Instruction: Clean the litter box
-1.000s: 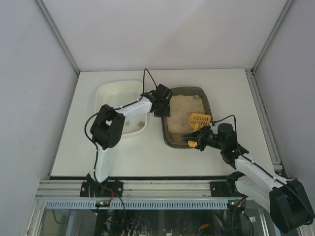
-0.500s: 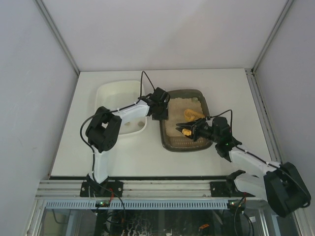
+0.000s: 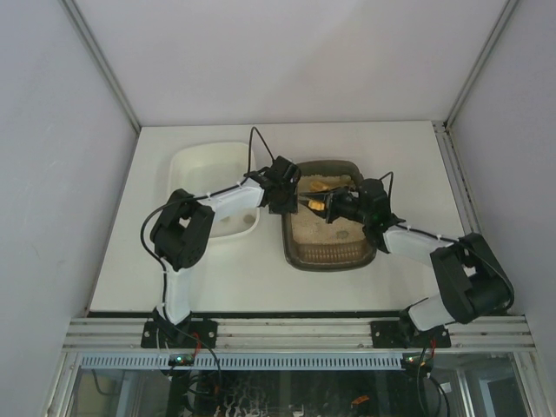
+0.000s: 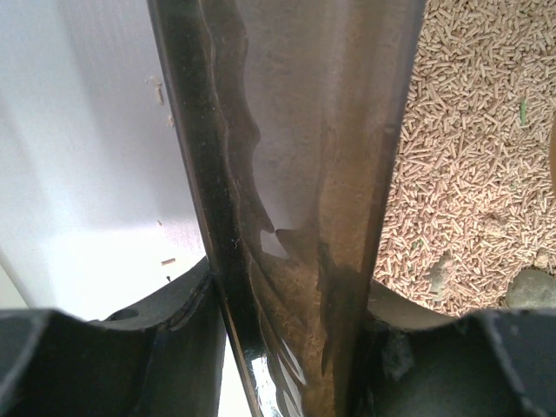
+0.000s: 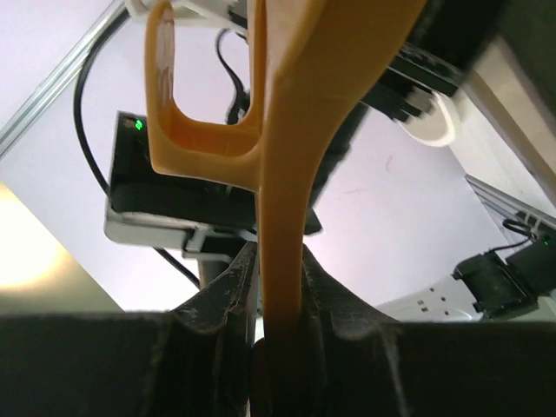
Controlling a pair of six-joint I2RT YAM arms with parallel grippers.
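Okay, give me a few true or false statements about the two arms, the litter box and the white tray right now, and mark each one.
1. The left gripper is clamped on a side wall of the litter box. True.
2. The right gripper is empty. False: it is shut on the handle of the yellow scoop.
3. Seen from above, the white tray sits to the left of the litter box. True.
4. The litter box holds no litter. False: pale pellet litter lies inside it.
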